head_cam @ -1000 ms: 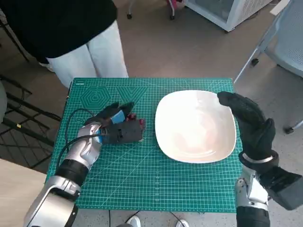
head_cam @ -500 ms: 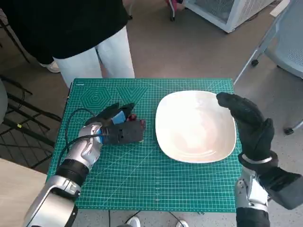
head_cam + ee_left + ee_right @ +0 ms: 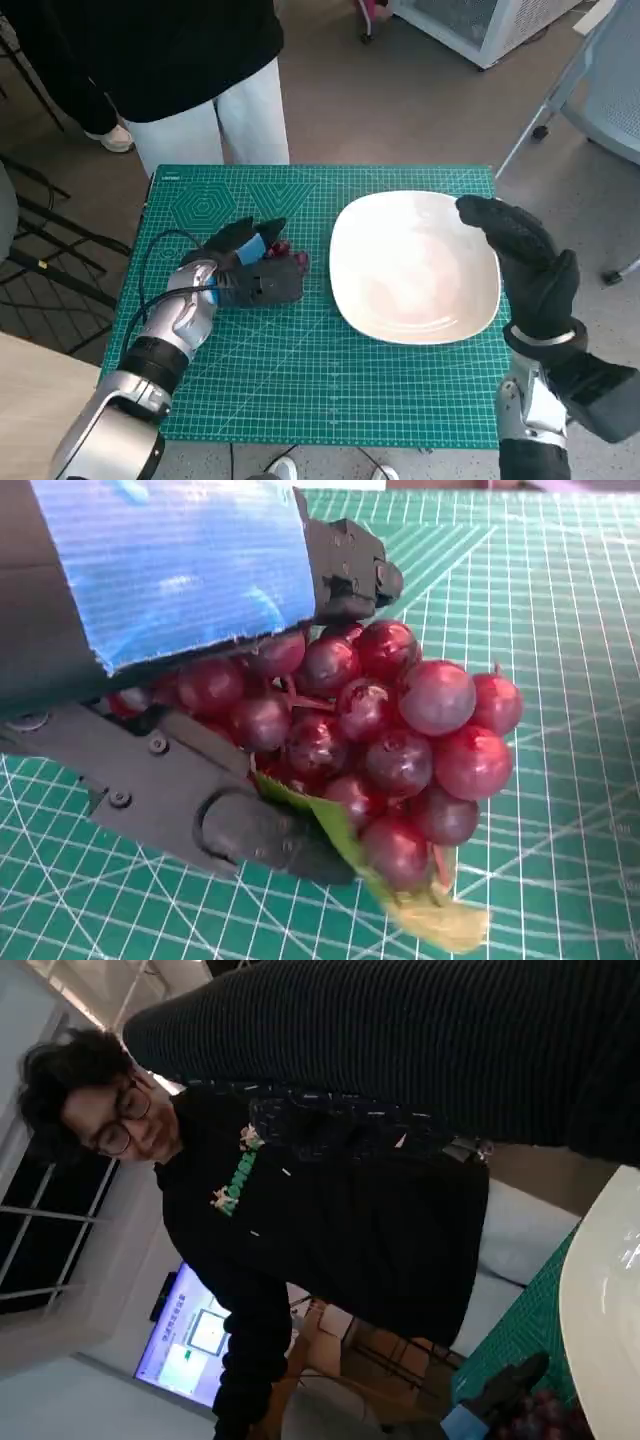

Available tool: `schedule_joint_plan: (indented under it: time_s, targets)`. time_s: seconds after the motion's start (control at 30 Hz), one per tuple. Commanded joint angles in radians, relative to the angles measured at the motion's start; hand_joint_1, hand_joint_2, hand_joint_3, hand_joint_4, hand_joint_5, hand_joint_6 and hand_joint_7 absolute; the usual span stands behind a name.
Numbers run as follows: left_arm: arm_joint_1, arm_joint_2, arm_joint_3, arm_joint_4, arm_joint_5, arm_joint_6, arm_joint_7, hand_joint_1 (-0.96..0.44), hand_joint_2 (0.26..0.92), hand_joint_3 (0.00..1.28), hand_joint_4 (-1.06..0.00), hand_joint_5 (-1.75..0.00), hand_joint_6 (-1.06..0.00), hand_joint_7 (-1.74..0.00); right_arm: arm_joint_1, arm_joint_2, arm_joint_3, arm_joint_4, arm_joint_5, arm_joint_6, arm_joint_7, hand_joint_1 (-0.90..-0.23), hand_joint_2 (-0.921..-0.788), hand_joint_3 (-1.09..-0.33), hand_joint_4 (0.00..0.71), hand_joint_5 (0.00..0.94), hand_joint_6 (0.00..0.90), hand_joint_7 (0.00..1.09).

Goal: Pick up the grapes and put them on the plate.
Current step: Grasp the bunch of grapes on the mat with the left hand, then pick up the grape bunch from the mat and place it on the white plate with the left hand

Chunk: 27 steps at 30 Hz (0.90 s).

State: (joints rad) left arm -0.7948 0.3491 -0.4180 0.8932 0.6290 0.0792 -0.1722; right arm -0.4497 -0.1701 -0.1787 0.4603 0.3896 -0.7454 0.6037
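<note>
Nestling under the left hand (image 3: 180,570) — grapes (image 3: 385,745) between black fingers (image 3: 240,825) (on the green mat (image 3: 300,370))

Red grapes (image 3: 385,745) at left hand (image 3: 250,273); white plate (image 3: 415,268) beside.
</note>
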Motion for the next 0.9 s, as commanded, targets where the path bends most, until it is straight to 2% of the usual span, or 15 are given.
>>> schedule_joint_plan:
  time_s: [0.03, 0.1, 0.17, 0.23, 0.5, 0.9]
  targets:
    - [0.047, 0.004, -0.032, -0.002, 0.028, -0.022, 0.053, 0.11, 0.901, 0.04, -0.70, -1.06, -0.66, -0.62, 0.021, 0.000, -0.002, 0.003, -0.002, 0.016, -0.003, -0.576, -0.921, -0.652, 0.170, 0.000, 0.043, 0.28]
    - [0.052, 0.008, -0.039, -0.005, 0.036, -0.031, 0.078, 0.05, 0.912, 0.05, -0.71, -1.11, -0.63, -0.91, 0.021, 0.001, -0.002, 0.002, -0.003, 0.016, -0.004, -0.573, -0.921, -0.653, 0.170, 0.000, 0.043, 0.28]
    - [0.054, 0.011, -0.043, -0.007, 0.040, -0.039, 0.095, 0.02, 0.916, 0.06, -0.70, -1.10, -0.63, -1.08, 0.020, 0.001, -0.002, 0.001, -0.004, 0.016, -0.005, -0.571, -0.921, -0.653, 0.170, 0.000, 0.042, 0.28]
    - [0.055, 0.013, -0.044, -0.008, 0.040, -0.047, 0.105, 0.01, 0.918, 0.06, -0.70, -1.09, -0.63, -1.17, 0.020, 0.002, -0.001, 0.001, -0.005, 0.015, -0.006, -0.569, -0.921, -0.653, 0.170, 0.000, 0.042, 0.28]
    - [0.057, 0.020, -0.035, 0.002, 0.028, -0.081, 0.141, 0.00, 0.920, 0.10, -0.65, -1.11, -0.59, -1.30, 0.014, 0.004, 0.001, 0.000, -0.009, 0.019, -0.011, -0.565, -0.921, -0.654, 0.172, 0.001, 0.042, 0.28]
    - [0.051, 0.021, -0.034, 0.013, 0.029, -0.081, 0.156, 0.00, 0.920, 0.12, -0.63, -1.21, -0.56, -1.26, 0.011, 0.006, 0.002, 0.003, -0.011, 0.017, -0.016, -0.563, -0.921, -0.656, 0.170, 0.000, 0.037, 0.29]
